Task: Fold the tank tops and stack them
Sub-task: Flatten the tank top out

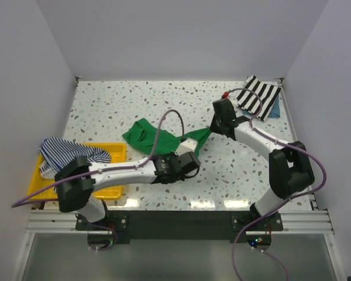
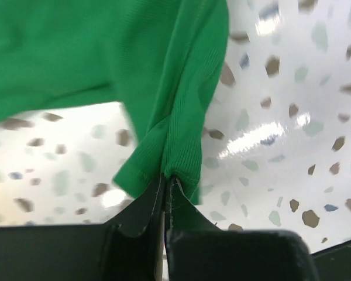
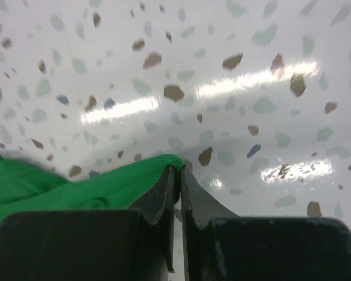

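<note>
**A:** Which step is in hand?

**B:** On the speckled table [image 1: 105,111], the green tank top [image 1: 149,136] lies bunched near the middle, and both arms grip it at its right end. I judge this to be the spreading before the first fold. The cloth is gripped for spreading and no fold is made yet.

**A:** And the pincers?

**B:** The left gripper [image 2: 167,178] is clamped on a hemmed edge of the green cloth, which is gathered into a pleat between the fingers. The right gripper [image 3: 178,170] is also closed, pinching an edge of the same top low over the table. From above the two sit near each other, with a narrow band of green stretched between them.

**A:** What does the next move call for?

**B:** Probably drawing the two held points apart to pull the top flat. Both pinches sit right at the fingertips, so a slip seems possible.

**A:** What else is around?

**B:** The yellow tray [image 1: 114,153] sits at the left edge, with the navy-and-white striped tank top [image 1: 64,151] heaped over its far side, not yet folded. A black-and-white striped cloth [image 1: 258,96] lies in the far right corner, well apart.

**A:** Is anything in the way?

**B:** The left arm's purple cable [image 1: 174,114] arcs over the green top and might snag it.
</note>
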Robot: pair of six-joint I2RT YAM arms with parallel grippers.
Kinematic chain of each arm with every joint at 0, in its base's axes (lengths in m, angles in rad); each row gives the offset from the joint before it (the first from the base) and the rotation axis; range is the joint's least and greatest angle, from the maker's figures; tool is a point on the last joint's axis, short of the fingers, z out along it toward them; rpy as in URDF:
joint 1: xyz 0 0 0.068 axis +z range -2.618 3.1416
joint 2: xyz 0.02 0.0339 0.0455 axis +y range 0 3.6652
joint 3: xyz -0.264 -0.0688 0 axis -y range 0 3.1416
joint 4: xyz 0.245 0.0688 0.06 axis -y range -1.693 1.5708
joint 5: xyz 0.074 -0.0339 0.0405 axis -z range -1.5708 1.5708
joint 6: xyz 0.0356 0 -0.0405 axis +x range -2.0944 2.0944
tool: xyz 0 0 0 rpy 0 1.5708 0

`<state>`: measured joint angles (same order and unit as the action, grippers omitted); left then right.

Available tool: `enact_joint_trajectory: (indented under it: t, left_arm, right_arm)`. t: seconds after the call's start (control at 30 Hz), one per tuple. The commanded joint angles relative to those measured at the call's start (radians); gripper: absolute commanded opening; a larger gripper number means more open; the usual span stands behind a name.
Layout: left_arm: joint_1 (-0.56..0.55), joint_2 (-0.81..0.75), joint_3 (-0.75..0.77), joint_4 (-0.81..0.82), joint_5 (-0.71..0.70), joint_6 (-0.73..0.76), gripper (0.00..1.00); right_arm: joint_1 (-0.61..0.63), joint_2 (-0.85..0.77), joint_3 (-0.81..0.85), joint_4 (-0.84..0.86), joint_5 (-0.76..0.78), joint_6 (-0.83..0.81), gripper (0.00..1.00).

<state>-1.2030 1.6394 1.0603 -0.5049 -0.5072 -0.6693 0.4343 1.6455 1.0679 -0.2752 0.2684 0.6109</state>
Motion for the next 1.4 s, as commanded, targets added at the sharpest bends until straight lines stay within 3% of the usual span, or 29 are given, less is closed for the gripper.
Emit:
enact_joint_trajectory:
  t: [0.0, 0.23, 0.47, 0.73, 1.17, 1.27, 1.37]
  left_arm:
    - [0.101, -0.217, 0.078, -0.144, -0.120, -0.030, 0.00]
    - [0.278, -0.412, 0.297, -0.291, -0.180, 0.075, 0.00]
    - [0.388, -0.421, 0.617, -0.308, -0.238, 0.191, 0.00]
    - [0.414, -0.374, 0.874, -0.296, -0.289, 0.277, 0.00]
    - [0.433, -0.392, 0.848, -0.115, -0.263, 0.330, 0.00]
    - [0.511, -0.359, 0.828, -0.026, -0.205, 0.353, 0.00]
    - [0.652, -0.300, 0.805, 0.090, -0.038, 0.346, 0.00]
  right_arm:
    - [-0.071, -0.111, 0.147, -0.074, 0.009, -0.022, 0.00]
    - [-0.146, -0.219, 0.397, -0.173, -0.006, -0.056, 0.00]
    - [-0.163, -0.292, 0.703, -0.248, 0.037, -0.122, 0.00]
    - [-0.164, -0.352, 0.891, -0.276, 0.058, -0.175, 0.00]
    - [-0.164, -0.372, 0.868, -0.236, 0.039, -0.198, 0.00]
    - [-0.164, -0.293, 0.891, -0.223, -0.035, -0.180, 0.00]
    - [-0.164, -0.185, 0.943, -0.208, -0.044, -0.178, 0.00]
